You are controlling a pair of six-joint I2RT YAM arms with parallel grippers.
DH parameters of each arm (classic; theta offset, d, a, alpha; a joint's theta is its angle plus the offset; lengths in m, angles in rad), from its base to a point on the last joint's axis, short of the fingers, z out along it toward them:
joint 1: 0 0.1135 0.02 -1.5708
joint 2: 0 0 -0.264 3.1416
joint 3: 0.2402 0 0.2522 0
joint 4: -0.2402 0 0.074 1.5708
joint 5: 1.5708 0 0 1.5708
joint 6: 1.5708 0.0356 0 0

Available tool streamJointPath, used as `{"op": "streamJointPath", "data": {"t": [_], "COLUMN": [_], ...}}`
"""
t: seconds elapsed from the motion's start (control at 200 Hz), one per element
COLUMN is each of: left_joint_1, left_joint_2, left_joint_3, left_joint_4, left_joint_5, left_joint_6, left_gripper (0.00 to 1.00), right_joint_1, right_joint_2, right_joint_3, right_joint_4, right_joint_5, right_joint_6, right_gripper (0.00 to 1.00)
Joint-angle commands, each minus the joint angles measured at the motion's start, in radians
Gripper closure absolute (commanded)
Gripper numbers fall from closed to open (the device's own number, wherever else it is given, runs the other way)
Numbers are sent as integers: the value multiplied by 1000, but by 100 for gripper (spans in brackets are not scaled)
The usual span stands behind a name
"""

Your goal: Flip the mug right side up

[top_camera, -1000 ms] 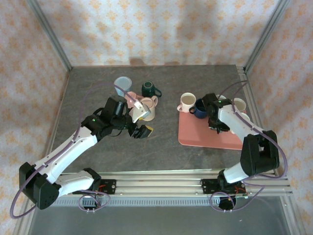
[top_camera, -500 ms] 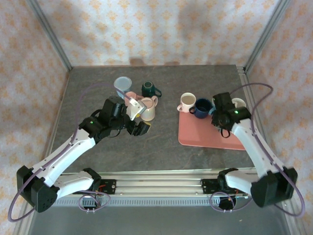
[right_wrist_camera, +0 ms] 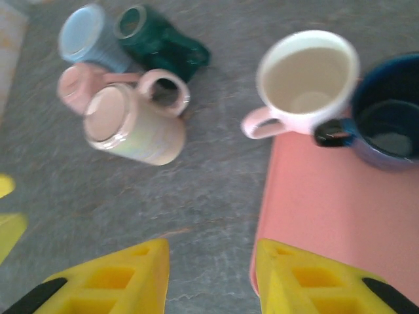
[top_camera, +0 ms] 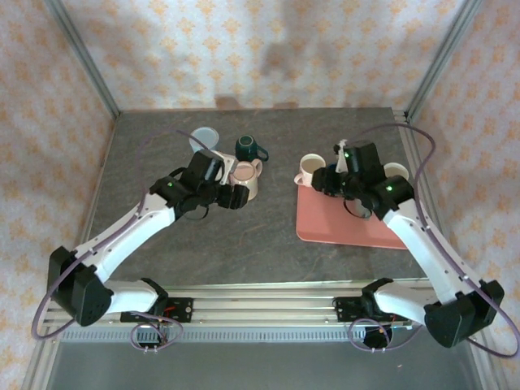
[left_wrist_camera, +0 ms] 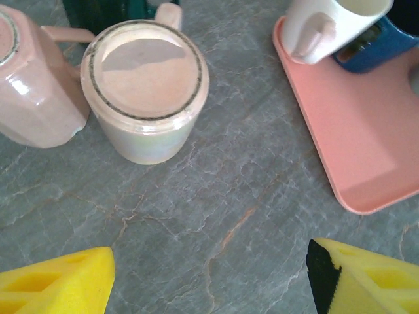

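Left gripper [left_wrist_camera: 208,284] stands wide, with nothing between its yellow fingers [left_wrist_camera: 55,288]. It hangs over bare table [left_wrist_camera: 216,196] just on the near side of the cream mug [left_wrist_camera: 145,98]. That mug is your target: it sits base up, rim on the table, to the left of the pink tray [left_wrist_camera: 353,131] and apart from it.

Note the crowding:
- A pink mug [left_wrist_camera: 33,91], also base up, sits tight against its left side. You cannot tell from the wrist view whether the two touch.
- A dark green mug [left_wrist_camera: 108,10] stands just behind, and the cream mug's handle points back toward it.
- A pale blue cup [top_camera: 203,140] sits farther back on the left.
- Open table lies on the cream mug's near side and its tray side.

Right gripper [right_wrist_camera: 211,278] is partly open, holding nothing, raised above the tray's left edge. At the tray's back left corner a white mug [right_wrist_camera: 306,73] and a dark blue mug [right_wrist_camera: 386,121] stand mouth up, side by side. Another white mug [top_camera: 396,172] shows beyond the right arm.
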Motion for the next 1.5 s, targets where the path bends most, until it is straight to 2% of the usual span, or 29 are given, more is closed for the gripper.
{"op": "streamJointPath", "data": {"t": [0.0,0.195,0.445,0.585,0.706,0.871,1.176,1.496], "left_joint_1": [10,47,147,167,167,167,167,167], "left_joint_2": [83,193,279,310,335,364,378,363], "left_joint_3": [105,180,231,253,272,282,282,259], "left_joint_4": [-83,-61,-83,-88,-94,-90,-97,-104], "left_joint_5": [-21,8,64,92,112,129,117,114], "left_joint_6": [-181,-345,-441,-437,-435,-445,-449,-454], "left_gripper": [22,23,24,24,24,24,25,25], "right_joint_1": [21,45,45,46,45,46,41,40], "right_joint_2": [69,276,585,756,851,984,1083,1088], "right_joint_3": [39,130,326,482,555,698,754,753], "right_joint_4": [93,77,59,8,19,-59,-7,124], "right_joint_5": [-177,-297,-350,-353,-343,-345,-350,-347], "right_joint_6": [-264,-799,-1229,-1342,-1434,-1561,-1702,-1697], "right_gripper": [58,51,41,41,40,39,38,39]}}
